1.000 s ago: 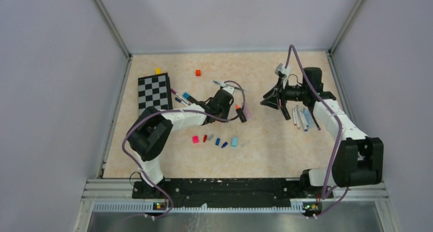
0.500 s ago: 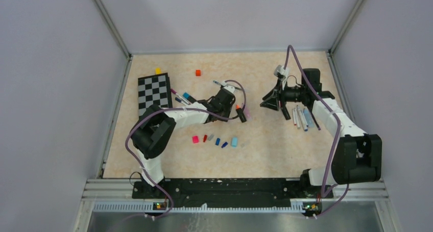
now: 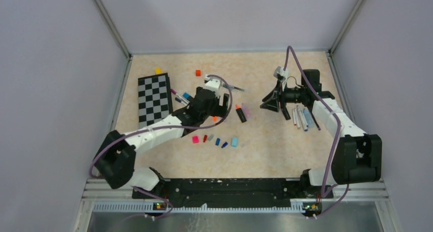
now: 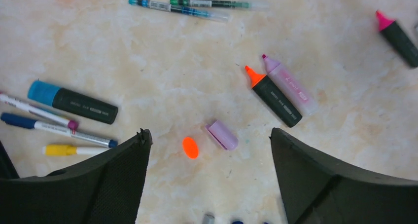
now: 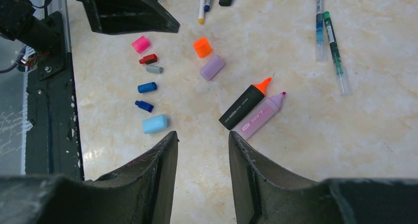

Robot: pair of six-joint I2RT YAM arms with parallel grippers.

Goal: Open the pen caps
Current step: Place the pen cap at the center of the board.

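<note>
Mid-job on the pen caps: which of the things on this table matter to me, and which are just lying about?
Job: orange-tipped black highlighter; pale purple highlighter; loose orange plastic cap; loose purple plastic cap; blue-capped black highlighter; row of small removed caps; two thin clear pens.
Lying about: black-and-white checkerboard; small yellow cube; small red cube.

A robot lab cell: plain grey panels point(image 3: 51, 63) in aluminium framing point(image 3: 109, 22) enclose a beige tabletop point(image 3: 265, 155).
</note>
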